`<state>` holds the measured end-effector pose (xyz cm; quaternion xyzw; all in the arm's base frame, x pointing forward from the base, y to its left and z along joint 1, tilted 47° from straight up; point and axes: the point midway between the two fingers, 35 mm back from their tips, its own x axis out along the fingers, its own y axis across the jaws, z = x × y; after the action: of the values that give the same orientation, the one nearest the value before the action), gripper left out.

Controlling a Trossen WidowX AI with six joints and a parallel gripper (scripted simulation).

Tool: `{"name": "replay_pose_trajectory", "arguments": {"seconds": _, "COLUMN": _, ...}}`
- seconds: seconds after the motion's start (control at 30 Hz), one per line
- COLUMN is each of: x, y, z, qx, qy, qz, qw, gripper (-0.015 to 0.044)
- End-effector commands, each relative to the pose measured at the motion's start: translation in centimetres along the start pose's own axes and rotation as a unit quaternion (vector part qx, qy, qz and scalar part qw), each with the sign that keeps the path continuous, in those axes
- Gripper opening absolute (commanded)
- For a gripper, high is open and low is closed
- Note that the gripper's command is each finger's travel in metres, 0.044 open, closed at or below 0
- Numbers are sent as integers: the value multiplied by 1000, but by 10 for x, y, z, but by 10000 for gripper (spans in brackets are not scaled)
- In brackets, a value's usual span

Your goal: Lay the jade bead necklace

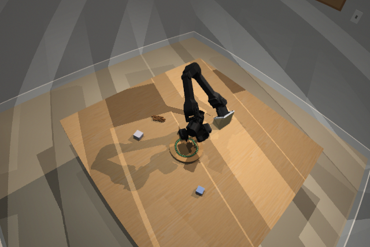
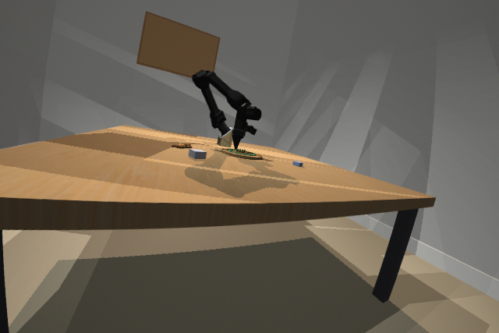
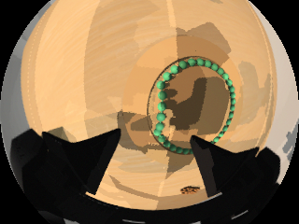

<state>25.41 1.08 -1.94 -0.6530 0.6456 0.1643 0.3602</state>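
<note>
The jade bead necklace (image 1: 186, 156) (image 3: 162, 106) lies as a closed loop on the round bead board (image 1: 173, 153) (image 2: 260, 157) (image 3: 140, 70). In the wrist view its right and lower sides follow the groove. Its left side is flattened and lies inside the dark groove line, with a thin gap between. My gripper (image 1: 191, 142) (image 2: 235, 147) (image 3: 157, 136) is open and empty, low over the board's edge nearest the arm. In the wrist view the lower left beads show between the fingertips, and the right finger hides some lower beads.
A brown beaded bundle (image 1: 158, 118) (image 2: 182, 146) (image 3: 190, 189) lies on the arm's side of the board. A pale grey block (image 1: 138, 135) (image 2: 197, 154) and a small blue block (image 1: 200, 190) (image 2: 298, 163) stand on the table. A pale angled panel (image 1: 224, 120) is at the arm's base.
</note>
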Motion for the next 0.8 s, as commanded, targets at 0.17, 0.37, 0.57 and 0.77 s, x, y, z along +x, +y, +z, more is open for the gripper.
{"name": "replay_pose_trajectory", "arguments": {"seconds": 0.17, "x": -1, "y": -1, "z": 0, "qx": 4, "qy": -2, "qz": 0, "qw": 1000, "gripper": 440}}
{"name": "replay_pose_trajectory", "arguments": {"seconds": 0.37, "x": -24, "y": -2, "z": 9, "qx": 7, "qy": -3, "qz": 0, "qw": 1000, "gripper": 309}}
{"name": "replay_pose_trajectory", "arguments": {"seconds": 0.57, "x": -32, "y": -2, "z": 12, "qx": 9, "qy": -3, "qz": 1, "qw": 1000, "gripper": 151}}
{"name": "replay_pose_trajectory", "arguments": {"seconds": 0.77, "x": -27, "y": -3, "z": 10, "qx": 9, "qy": -3, "qz": -3, "qw": 1000, "gripper": 120}}
